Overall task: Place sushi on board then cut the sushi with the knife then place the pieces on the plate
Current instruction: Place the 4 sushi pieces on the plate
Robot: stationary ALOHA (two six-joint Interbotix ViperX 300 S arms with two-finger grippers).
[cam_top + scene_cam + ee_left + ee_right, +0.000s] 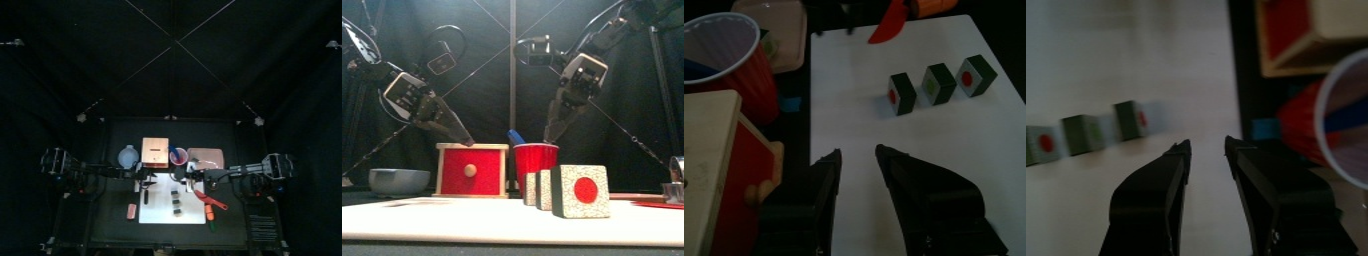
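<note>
Dim overall, bright glare on white board [187,216]

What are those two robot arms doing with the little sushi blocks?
The rest of the toy sushi roll is on the white cutting board, already split into three pieces standing a little apart. The red knife lies by the board's edge. Both arms hover over the board: the left end effector and the right end effector are open and hold nothing. One piece is already on the pink tray behind the board, so moving the others there is what is left.
</note>
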